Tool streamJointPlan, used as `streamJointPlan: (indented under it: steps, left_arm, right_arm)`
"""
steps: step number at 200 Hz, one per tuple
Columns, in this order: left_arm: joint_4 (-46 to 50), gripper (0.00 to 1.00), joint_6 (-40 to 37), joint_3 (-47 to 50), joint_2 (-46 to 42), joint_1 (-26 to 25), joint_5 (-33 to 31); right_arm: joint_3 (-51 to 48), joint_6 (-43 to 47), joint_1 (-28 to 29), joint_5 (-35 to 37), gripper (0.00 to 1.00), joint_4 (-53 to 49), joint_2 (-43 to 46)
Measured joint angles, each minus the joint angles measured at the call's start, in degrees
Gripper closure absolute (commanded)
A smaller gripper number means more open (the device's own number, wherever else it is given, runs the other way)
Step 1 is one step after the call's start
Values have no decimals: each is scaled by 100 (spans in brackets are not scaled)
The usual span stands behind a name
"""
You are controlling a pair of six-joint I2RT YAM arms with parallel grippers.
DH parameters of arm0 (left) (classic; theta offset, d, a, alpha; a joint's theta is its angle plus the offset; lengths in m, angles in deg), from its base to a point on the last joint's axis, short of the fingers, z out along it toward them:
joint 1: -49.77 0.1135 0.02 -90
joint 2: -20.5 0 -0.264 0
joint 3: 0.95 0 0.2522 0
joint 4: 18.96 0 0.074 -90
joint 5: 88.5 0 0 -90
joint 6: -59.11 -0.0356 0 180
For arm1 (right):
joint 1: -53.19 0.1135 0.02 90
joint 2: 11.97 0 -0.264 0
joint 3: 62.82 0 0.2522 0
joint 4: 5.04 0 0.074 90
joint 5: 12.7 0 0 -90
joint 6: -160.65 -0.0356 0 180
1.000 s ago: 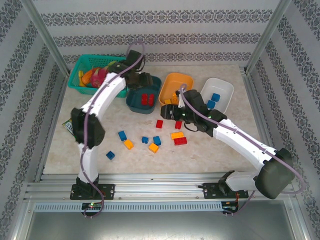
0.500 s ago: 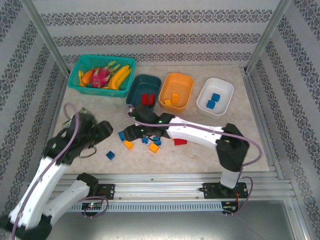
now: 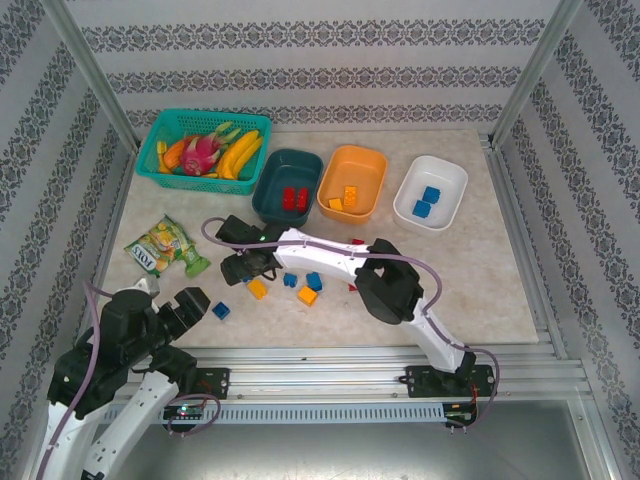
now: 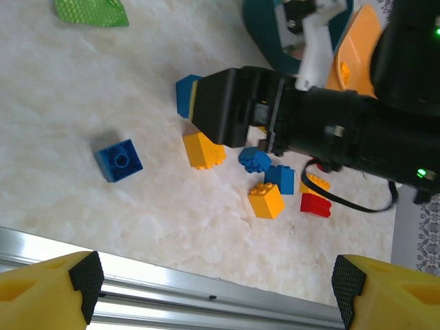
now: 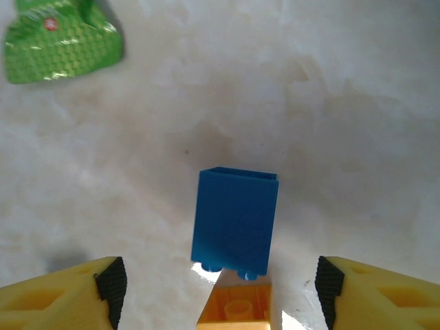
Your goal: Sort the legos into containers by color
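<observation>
Loose legos lie mid-table: a blue one [image 3: 220, 311], an orange one [image 3: 257, 289], two blue [image 3: 290, 280] [image 3: 314, 281] and an orange [image 3: 307, 295]. The teal container [image 3: 268, 200] holds red bricks [image 3: 293, 197], the orange container [image 3: 368, 165] two orange bricks [image 3: 350, 196], the white container [image 3: 450, 175] blue bricks [image 3: 430, 195]. My right gripper [image 3: 243, 268] [image 5: 216, 292] is open low over a blue brick [image 5: 236, 221] lying on its side, with an orange brick [image 5: 237, 309] between its fingers, untouched. My left gripper [image 3: 190, 303] [image 4: 213, 295] hangs open and empty above the table's near edge.
A green snack packet [image 3: 165, 247] lies left of the bricks. A teal lattice basket [image 3: 160, 130] of toy fruit stands at the back left. The right arm [image 3: 330, 255] stretches across the brick pile, with a red brick [image 4: 315, 205] beside it. A metal rail [image 3: 330, 352] runs along the near edge.
The left arm pulled back from the teal tub to the near-left corner and its gripper opened wide. The right arm swung left across the pile to the blue brick.
</observation>
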Motion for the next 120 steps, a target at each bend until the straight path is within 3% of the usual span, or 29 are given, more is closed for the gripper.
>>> streamJointPlan:
  steps: [35, 92, 120]
  left_arm:
    - [72, 12, 0, -7, 0, 0, 94]
    - [195, 12, -2, -168, -11, 0, 170]
    - [87, 12, -4, -151, -4, 0, 404]
  right_arm:
    - [509, -39, -20, -2, 38, -251, -575]
    - [850, -151, -142, 46, 66, -444, -846]
    - [719, -144, -199, 155, 70, -413, -706]
